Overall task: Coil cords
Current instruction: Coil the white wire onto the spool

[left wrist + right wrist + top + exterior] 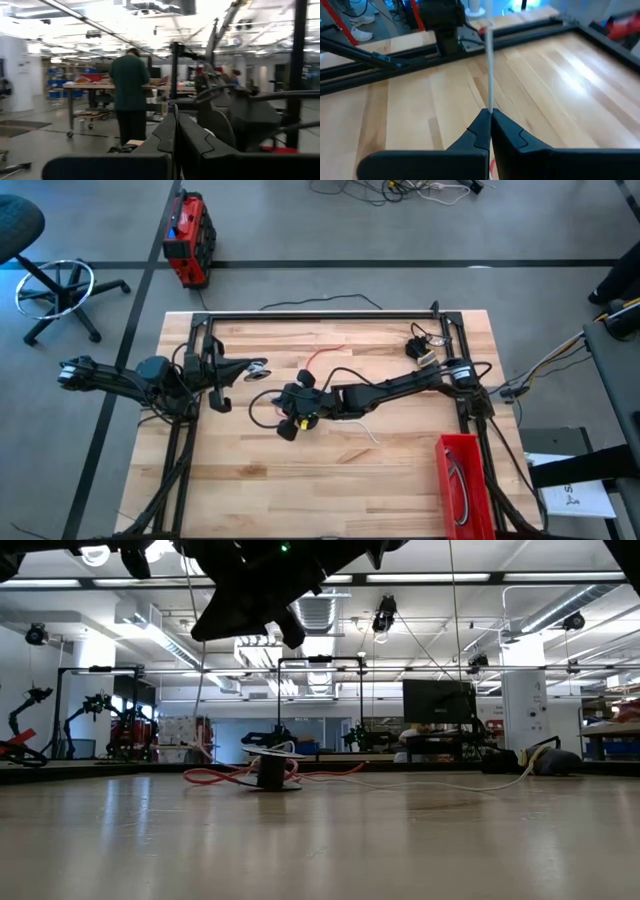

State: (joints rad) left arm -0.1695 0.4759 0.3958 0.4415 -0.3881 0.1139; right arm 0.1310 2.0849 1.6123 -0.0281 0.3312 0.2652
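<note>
Two arms: left gripper (262, 368) waits at the table's (300, 480) left side, fingers pressed together; right gripper (490, 116) mid-table, pinching the white cord (489, 70).
Open room: bare wood in front.
Cords: red cord (215, 777) loose mid-table.

We see a tabletop (300, 470) of pale wooden planks, smooth with a soft satin sheen that mirrors the ceiling lights in the low view. The white cord (489, 75) looks like smooth, thin plastic, as does the glossy red cord (215, 778). The right gripper (490, 117) has fingers (512, 137) of matt black plastic. The red bin (462, 480) looks like shiny hard plastic.
</note>
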